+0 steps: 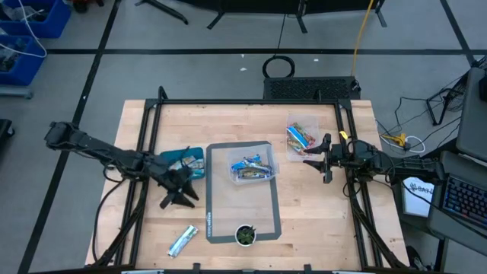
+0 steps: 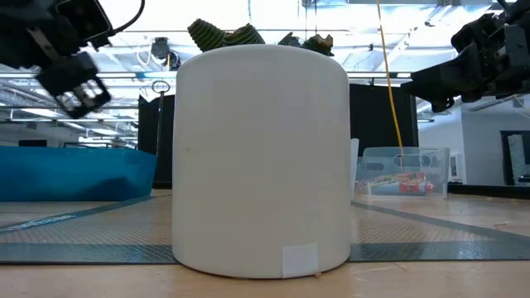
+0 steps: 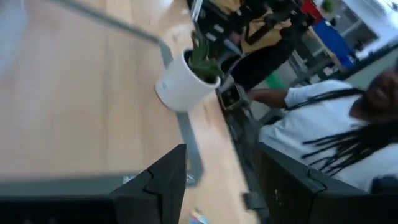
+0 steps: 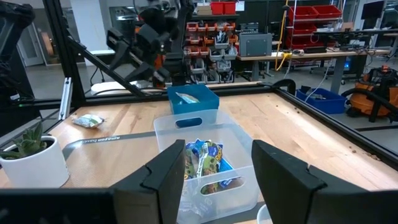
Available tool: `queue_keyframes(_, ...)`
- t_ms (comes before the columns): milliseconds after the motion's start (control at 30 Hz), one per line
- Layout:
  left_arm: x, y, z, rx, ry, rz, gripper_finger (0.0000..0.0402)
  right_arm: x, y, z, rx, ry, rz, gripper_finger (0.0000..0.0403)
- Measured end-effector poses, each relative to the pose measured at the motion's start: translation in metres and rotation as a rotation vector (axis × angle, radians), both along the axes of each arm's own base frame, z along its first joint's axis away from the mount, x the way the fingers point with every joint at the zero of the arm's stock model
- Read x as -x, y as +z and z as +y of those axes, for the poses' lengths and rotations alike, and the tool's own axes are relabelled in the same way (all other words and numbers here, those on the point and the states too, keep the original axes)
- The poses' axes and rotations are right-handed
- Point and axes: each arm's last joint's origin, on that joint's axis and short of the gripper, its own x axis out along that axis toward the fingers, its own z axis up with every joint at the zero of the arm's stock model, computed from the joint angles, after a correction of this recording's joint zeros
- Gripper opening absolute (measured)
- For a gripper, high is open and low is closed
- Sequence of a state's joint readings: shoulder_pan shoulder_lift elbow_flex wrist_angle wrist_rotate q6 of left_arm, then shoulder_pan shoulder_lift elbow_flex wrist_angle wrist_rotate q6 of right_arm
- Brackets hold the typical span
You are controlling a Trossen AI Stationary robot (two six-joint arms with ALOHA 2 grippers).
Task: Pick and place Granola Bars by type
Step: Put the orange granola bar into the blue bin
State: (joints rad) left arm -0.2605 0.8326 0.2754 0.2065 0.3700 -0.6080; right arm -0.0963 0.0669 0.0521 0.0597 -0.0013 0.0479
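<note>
L to R, seen from above: left gripper hangs over bare wood just off the grey mat's left edge, fingers part open, nothing in them. A lone silvery bar lies on the table toward the front edge from that claw, near it, long axis on a diagonal. This bar is likely the next pick, and the left arm is by far the nearer; the claw would need to come toward the front edge and turn across the bar's short side. Just behind the left gripper sits a blue bin with a silvery wrapper inside.

Centre: clear bin on the mat holds bright-blue bars, piled, axes mixed. At the mat's front end, a small plant in a white pot.

Right: a second clear bin near the back right holds blue and orange-red bars. Right gripper waits beside it, toward the front of the table from the bin, fingers apart, empty, pointed at the centre bin; its wrist cam looks straight over the blue bars.

Writing: pale lettering runs along the mat's left border, too small to read. No wrapper brand legible. A person in a white top shows beyond the table in the left wrist cam.
</note>
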Motion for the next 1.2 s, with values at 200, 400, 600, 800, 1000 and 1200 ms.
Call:
queue_keyframes(200, 0.009, 0.002, -0.028, 0.061, 0.045, 0.164, 0.0189, 0.000, 0.000, 0.000, 0.000, 0.000, 0.000, 0.0176)
queue_keyframes(400, 0.011, -0.002, -0.059, 0.007, 0.101, 0.230, 0.0188, 0.000, 0.000, 0.000, 0.000, 0.000, 0.000, 0.0176)
queue_keyframes(600, -0.001, -0.009, -0.089, -0.036, 0.156, 0.436, 0.0188, 0.000, 0.000, 0.000, 0.000, 0.000, 0.000, 0.0176)
queue_keyframes(800, -0.022, -0.015, -0.119, -0.103, 0.178, 0.626, 0.0188, 0.000, 0.000, 0.000, 0.000, 0.000, 0.000, 0.0176)
queue_keyframes(1000, -0.037, -0.020, -0.140, -0.090, 0.176, 0.722, 0.0188, 0.000, 0.000, 0.000, 0.000, 0.000, 0.000, 0.0176)
queue_keyframes(1200, -0.040, -0.027, -0.143, -0.067, 0.248, 0.836, 0.0188, 0.000, 0.000, 0.000, 0.000, 0.000, 0.000, 0.0176)
